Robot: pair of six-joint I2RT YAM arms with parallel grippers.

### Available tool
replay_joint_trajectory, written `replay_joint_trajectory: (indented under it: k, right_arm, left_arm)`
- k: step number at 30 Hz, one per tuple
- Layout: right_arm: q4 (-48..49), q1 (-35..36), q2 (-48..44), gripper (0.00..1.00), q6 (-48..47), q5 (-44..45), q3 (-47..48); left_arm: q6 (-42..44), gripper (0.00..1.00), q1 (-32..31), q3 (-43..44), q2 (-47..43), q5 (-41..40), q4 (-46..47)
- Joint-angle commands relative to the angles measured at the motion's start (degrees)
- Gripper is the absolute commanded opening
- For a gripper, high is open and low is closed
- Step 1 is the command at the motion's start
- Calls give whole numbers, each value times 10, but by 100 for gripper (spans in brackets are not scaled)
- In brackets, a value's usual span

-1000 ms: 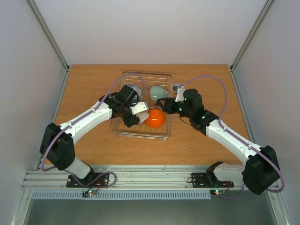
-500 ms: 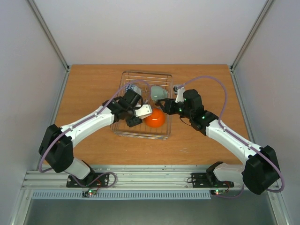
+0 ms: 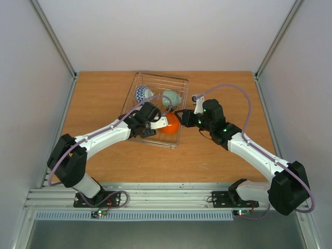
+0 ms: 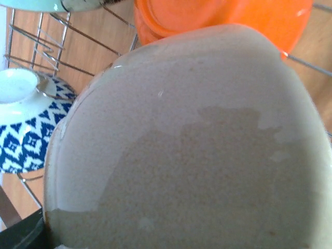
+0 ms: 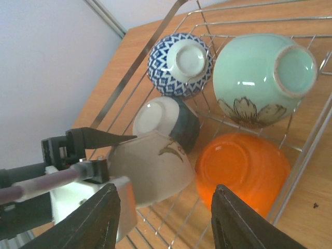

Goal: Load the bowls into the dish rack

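Four bowls [image 5: 264, 78] lie in dish rack [image 5: 142, 58]. The fifth, beige bowl [image 5: 155, 168], apparently clamped by left fingers [image 5: 104, 137], is not yet released. Right fingers [image 5: 98, 218] are apart and empty.

Twin white-and-black arms trailing purple cables.
The left arm [image 3: 106, 135] and right arm [image 3: 257, 154] pair white shell links with black joint housings; a purple cable [image 3: 243, 93] loops along each, small green lights [image 3: 224, 124] dot the right arm's wrist, and the right gripper [image 5: 166, 189] has dark fingers [image 5: 106, 218].
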Motion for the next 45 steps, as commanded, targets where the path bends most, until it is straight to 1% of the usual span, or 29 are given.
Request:
replay_joint_trajectory:
  k: [1, 8, 14, 15, 16, 18, 21, 25, 31, 35, 36, 39, 45]
  right_arm:
    - [5, 3, -10, 49, -3, 6, -8]
    - [8, 3, -7, 49, -2, 4, -12]
    - [10, 3, -7, 49, -2, 6, -14]
    - [10, 3, -7, 49, -2, 6, -14]
    - [10, 3, -7, 49, -1, 6, -14]
    - [10, 3, -7, 49, -1, 6, -15]
    - [11, 3, -7, 49, -1, 7, -16]
    - [11, 3, -10, 49, 0, 7, -18]
    - [11, 3, -14, 49, 2, 9, -18]
    - [11, 3, -15, 49, 2, 10, -19]
    - [12, 3, -14, 49, 2, 11, -19]
    - [12, 3, -14, 49, 2, 10, -19]
    - [12, 3, -13, 49, 4, 12, -19]
  left_arm:
    - [35, 1, 8, -20, 26, -113, 90]
    - [50, 0, 7, -26, 45, -140, 114]
    - [37, 2, 6, -11, 47, -107, 73]
    - [31, 7, 7, -7, 46, -97, 62]
    - [27, 16, 7, -4, 45, -87, 51]
    - [18, 27, 7, 6, 43, -62, 18]
    - [10, 35, 6, 17, 43, -38, -14]
    - [7, 47, 7, 19, 45, -30, -27]
    - [1, 60, 7, 20, 53, -14, -46]
    - [-4, 78, 6, 22, 53, 5, -62]
    - [-6, 81, 6, 22, 52, 9, -64]
    - [-9, 87, 7, 20, 51, 20, -70]
    - [-16, 90, 6, 22, 47, 40, -82]
